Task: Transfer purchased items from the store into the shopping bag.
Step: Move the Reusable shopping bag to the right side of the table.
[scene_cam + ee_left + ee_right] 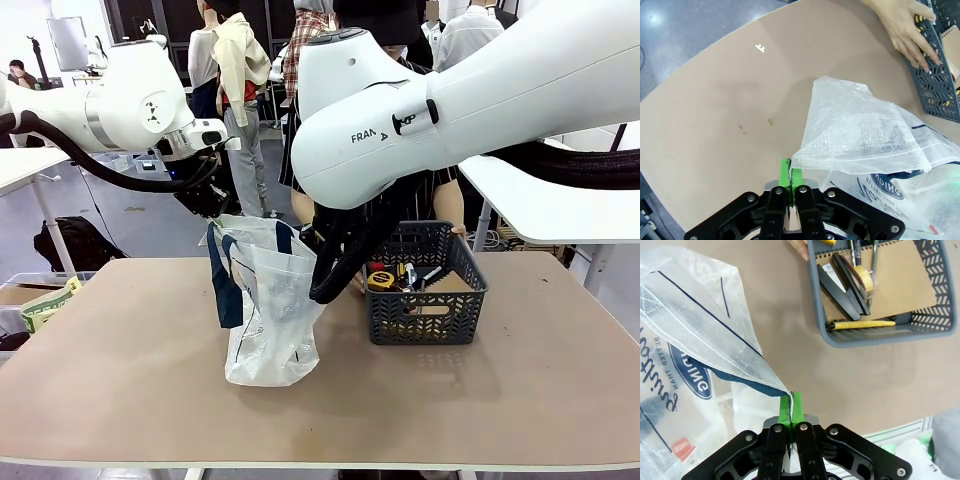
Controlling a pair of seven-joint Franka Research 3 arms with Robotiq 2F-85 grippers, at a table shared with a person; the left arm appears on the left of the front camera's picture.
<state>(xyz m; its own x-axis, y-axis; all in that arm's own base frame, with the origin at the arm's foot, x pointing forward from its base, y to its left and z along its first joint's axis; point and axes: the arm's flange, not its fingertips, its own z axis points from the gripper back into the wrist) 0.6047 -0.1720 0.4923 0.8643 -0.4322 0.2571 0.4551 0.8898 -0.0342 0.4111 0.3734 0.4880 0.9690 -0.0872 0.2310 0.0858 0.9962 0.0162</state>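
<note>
The shopping bag [270,320], translucent white with navy handles, stands on the table, its mouth held up from both sides. My left gripper [220,210] is shut on the bag's left rim; in the left wrist view its green pads [786,172] pinch the rim of the bag [865,125]. On the opposite rim of the bag [700,315], my right gripper [791,404] is shut. The store, a dark basket [425,320], sits right of the bag. It holds a yellow tape measure [381,280], a tan-brown flat piece [900,275], a black stapler [840,287] and a yellow-handled tool [862,324].
A person's hand [910,30] rests on the rim of the basket [935,85] at the far side. Bare tabletop [120,380] lies left of and in front of the bag. My right arm's big white link [450,110] hangs over the basket.
</note>
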